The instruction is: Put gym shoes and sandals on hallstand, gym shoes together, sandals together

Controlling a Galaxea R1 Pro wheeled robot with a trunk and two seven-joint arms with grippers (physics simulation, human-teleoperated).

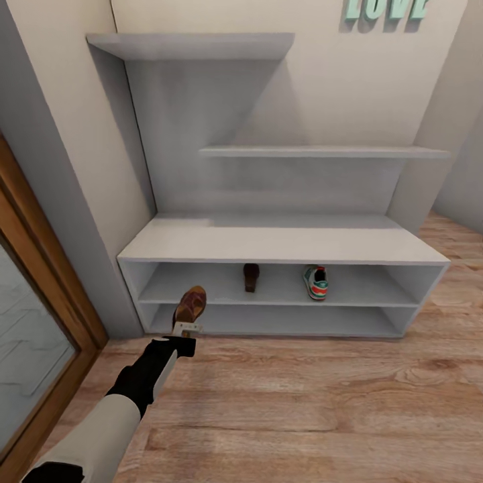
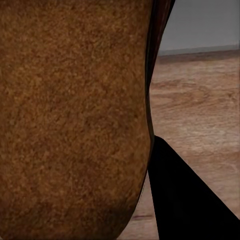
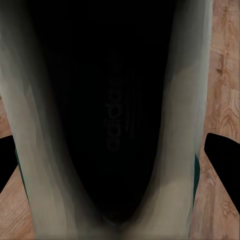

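While clamped in the left tool (image 1: 187, 329), brown sandal (image 1: 190, 305) held by its heel end, toe toward the rack (image 1: 282, 245), just before the lower shelves. Likely light, flat, a little bendy; best gripped across the stiff heel. In the right wrist view, white sneaker (image 3: 115, 125) seen close, opening up, between the right tool's dark fingertips (image 3: 225, 155), apparently clamped over the floor (image 3: 225, 75). Farther off, on the upper shelf: second sandal (image 1: 251, 276) and second sneaker (image 1: 315, 282), well apart.
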